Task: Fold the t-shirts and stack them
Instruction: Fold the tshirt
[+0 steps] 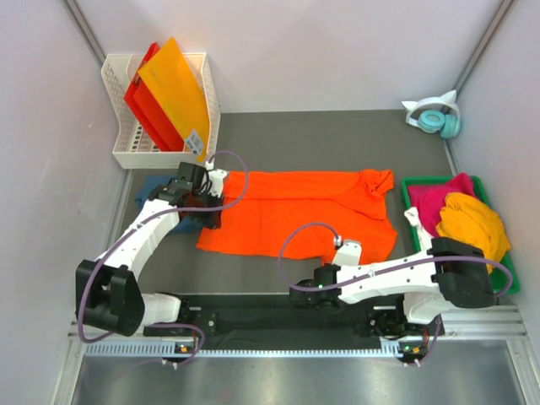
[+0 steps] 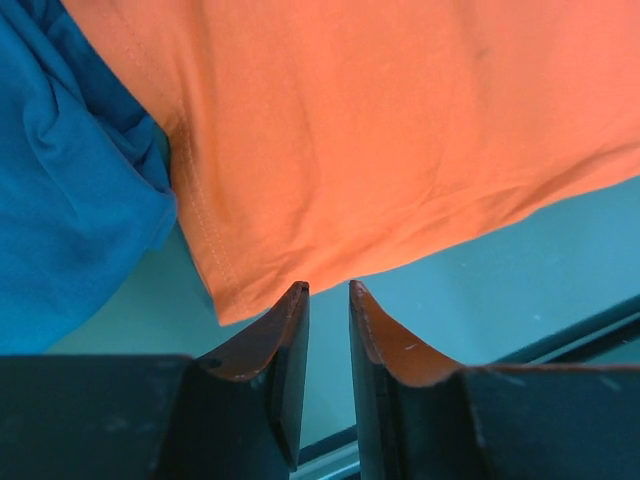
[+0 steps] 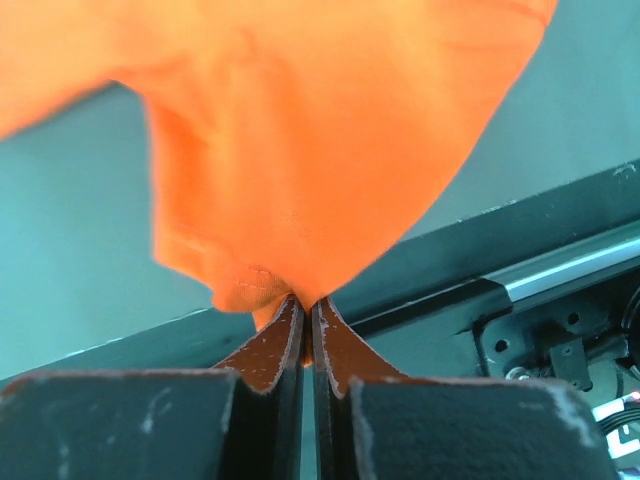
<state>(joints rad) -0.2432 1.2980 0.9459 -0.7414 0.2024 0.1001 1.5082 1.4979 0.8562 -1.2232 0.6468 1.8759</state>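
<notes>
Here, right hand [image 3: 308, 300] pinches one orange t-shirt [image 1: 295, 211]; left hand [image 2: 328, 290] narrowly parted near one blue t-shirt [image 2: 70, 200].

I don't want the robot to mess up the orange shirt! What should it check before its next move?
1. Grip of right hand on orange t-shirt hem: ok.
2. Grip of left hand: not ok, fingers apart, hem just past the tips.
3. Shirt spread flat on the table: ok, collar end rumpled.
4. Gap to blue t-shirt: not ok, it lies against the orange edge.
5. Cloth caught underneath: cannot tell.
</notes>
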